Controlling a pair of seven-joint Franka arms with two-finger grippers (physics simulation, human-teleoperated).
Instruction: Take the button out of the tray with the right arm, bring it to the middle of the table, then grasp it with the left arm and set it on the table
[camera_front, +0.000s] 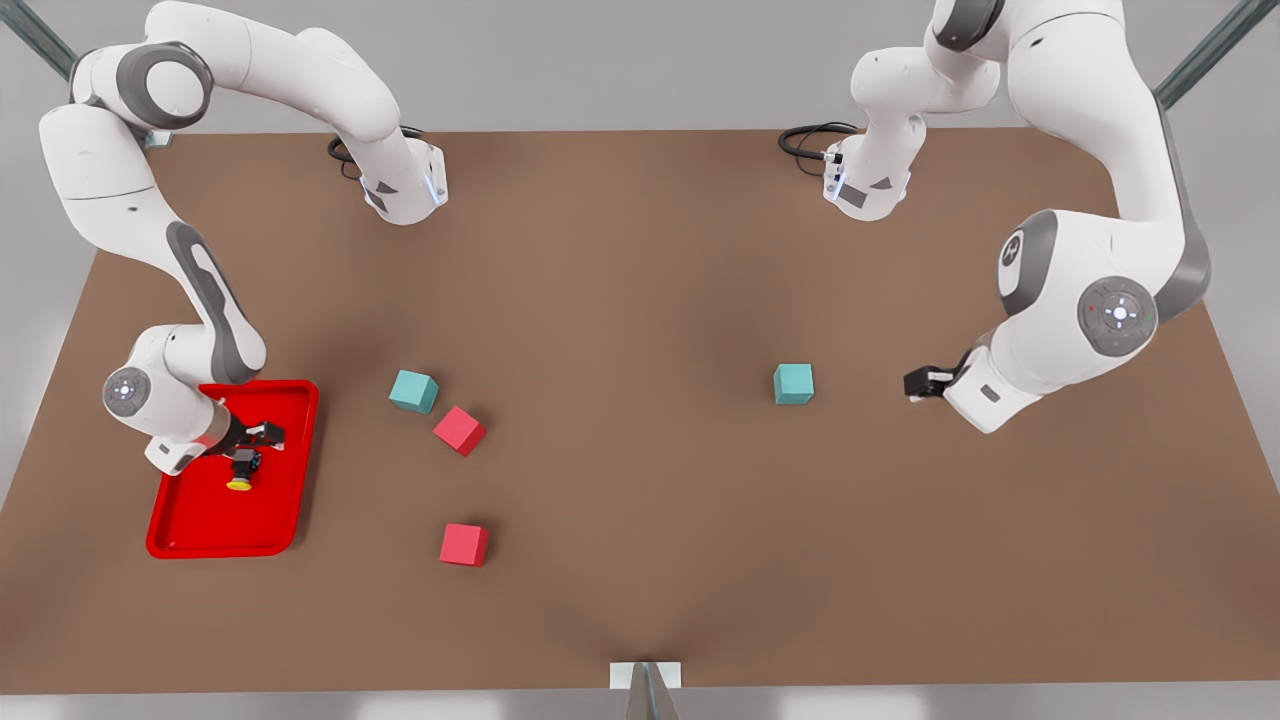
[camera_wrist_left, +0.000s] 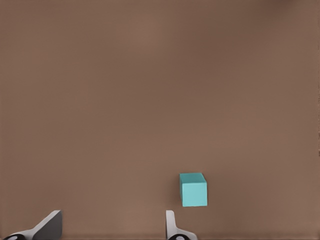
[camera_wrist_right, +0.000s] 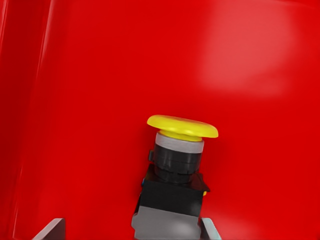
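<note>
The button (camera_front: 242, 472) lies in the red tray (camera_front: 215, 525) at the front view's left, its yellow cap pointing toward the table's near edge. In the right wrist view the button (camera_wrist_right: 177, 165) shows a yellow cap on a black body, over the tray floor (camera_wrist_right: 100, 100). My right gripper (camera_front: 246, 452) is down in the tray, open. The button's body sits between its fingers (camera_wrist_right: 52, 230), close to one and apart from the other. My left gripper (camera_front: 915, 383) waits open at the front view's right, well above the brown table (camera_front: 640, 260); its fingertips (camera_wrist_left: 50, 225) hold nothing.
A teal cube (camera_front: 793, 384) sits below and to one side of the left gripper, seen also as the teal cube (camera_wrist_left: 193, 190) in the left wrist view. Another teal cube (camera_front: 413, 391) and two red cubes (camera_front: 459, 430) (camera_front: 463, 544) lie just outside the tray, toward the table's middle.
</note>
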